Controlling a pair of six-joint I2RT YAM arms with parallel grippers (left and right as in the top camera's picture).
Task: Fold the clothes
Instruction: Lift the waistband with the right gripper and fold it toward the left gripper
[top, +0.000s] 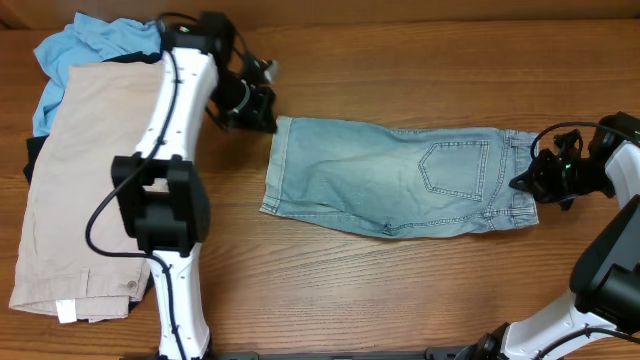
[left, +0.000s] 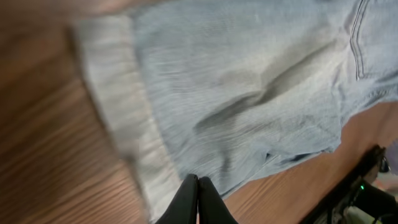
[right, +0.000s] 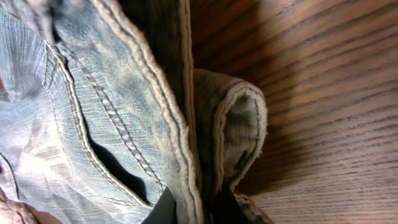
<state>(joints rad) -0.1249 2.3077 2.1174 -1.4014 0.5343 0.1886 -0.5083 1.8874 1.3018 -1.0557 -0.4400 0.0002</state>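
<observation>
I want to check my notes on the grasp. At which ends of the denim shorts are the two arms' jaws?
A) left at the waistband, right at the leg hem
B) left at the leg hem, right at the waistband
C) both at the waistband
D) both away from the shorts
B: the left jaws are empty above the leg hem of the denim shorts, and the right jaws pinch the waistband.

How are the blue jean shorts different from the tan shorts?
The denim shorts are faded blue; the beige shorts are tan. The denim shorts lie alone mid-table; the beige shorts sit on a pile, over a sky-blue top. The right gripper pinches the denim shorts' waistband; nothing holds the beige shorts. Both lie flat.
</observation>
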